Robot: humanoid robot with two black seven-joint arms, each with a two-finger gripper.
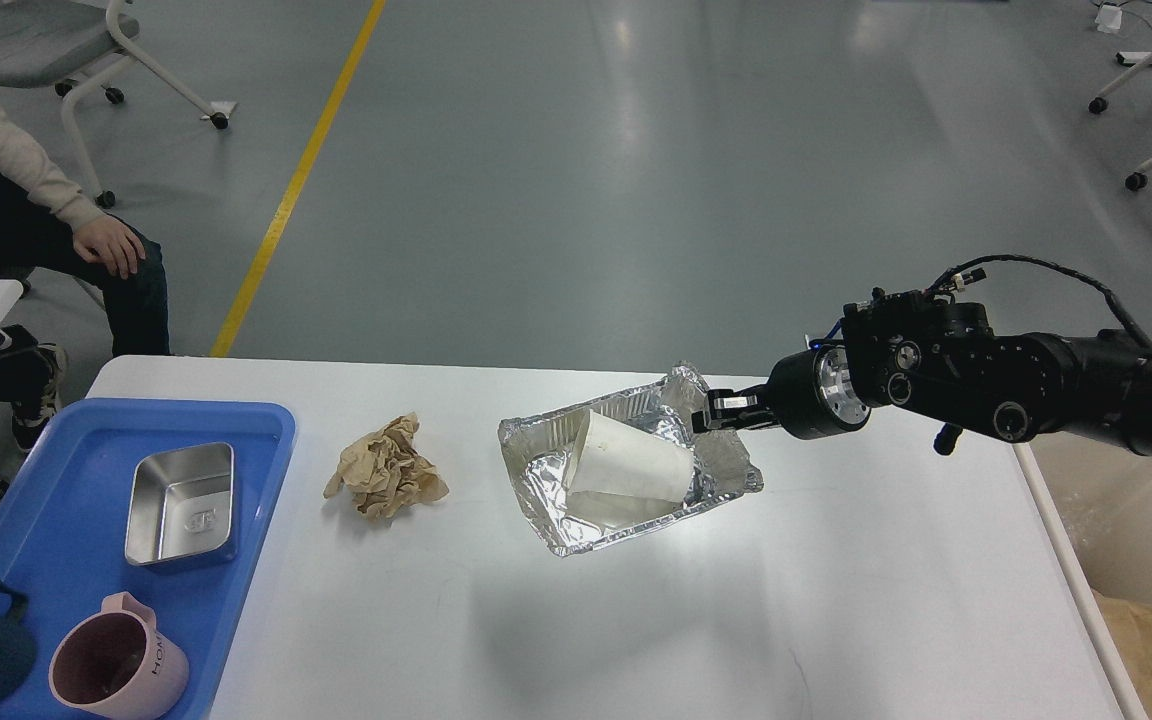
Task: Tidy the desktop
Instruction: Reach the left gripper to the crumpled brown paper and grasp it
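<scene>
Desktop [836,600]: smooth white top, rounded corners, fills the lower view.
Foil tray [626,470]: crinkled, lifted, shadow beneath.
Paper cup [628,462]: white, on its side inside.
Right gripper [711,415]: pinching the tray's rim.
Crumpled paper [386,468]: tan.
Left gripper: partly seen, at the left edge.

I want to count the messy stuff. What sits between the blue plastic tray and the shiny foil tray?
In the head view, only a crumpled brown paper ball lies between the blue plastic tray and the foil tray, on the white desktop.

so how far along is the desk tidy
Partly done. The steel dish and two mugs sit on the blue tray. The right gripper holds the foil tray, with a paper cup inside, lifted off the desktop. The crumpled paper remains.
</scene>
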